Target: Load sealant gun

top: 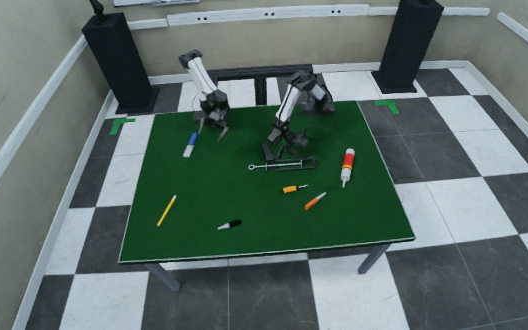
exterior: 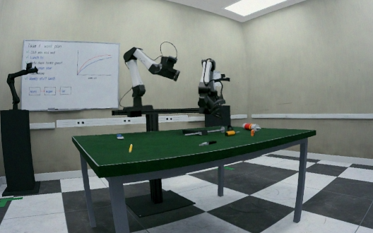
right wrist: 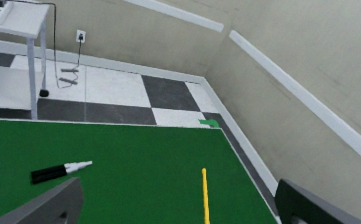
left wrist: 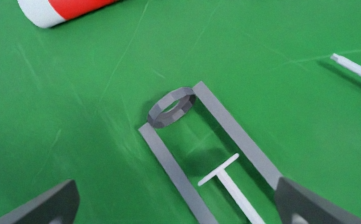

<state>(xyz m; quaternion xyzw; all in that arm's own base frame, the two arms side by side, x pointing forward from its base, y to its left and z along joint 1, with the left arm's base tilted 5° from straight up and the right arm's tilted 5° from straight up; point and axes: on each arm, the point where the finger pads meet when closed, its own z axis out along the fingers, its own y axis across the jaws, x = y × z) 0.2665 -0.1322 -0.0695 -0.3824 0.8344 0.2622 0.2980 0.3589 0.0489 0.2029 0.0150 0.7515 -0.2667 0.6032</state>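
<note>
The sealant gun lies on the table, its handle [top: 267,152] toward the arms. Its plunger rod [top: 283,165] [left wrist: 238,195] reaches into the empty frame, its end plate short of the front ring [left wrist: 153,114]. The thumb plate is not clear. The red and white cartridge [top: 348,161] [exterior: 249,126] [left wrist: 83,6] lies beyond the ring end, nozzle toward the table's front edge in the top view. My left gripper [top: 287,151] [left wrist: 177,187] is open above the gun. My right gripper [top: 211,132] [right wrist: 179,188] is open and empty, above the table's back near the blue-and-white item.
A yellow screwdriver [top: 290,189] [exterior: 230,133] and an orange tool [top: 315,201] lie in front of the gun. A black marker [top: 230,224] [right wrist: 50,173] and a yellow pencil [top: 166,210] [right wrist: 205,195] lie nearer the front edge. A blue-and-white item [top: 190,145] lies at back left.
</note>
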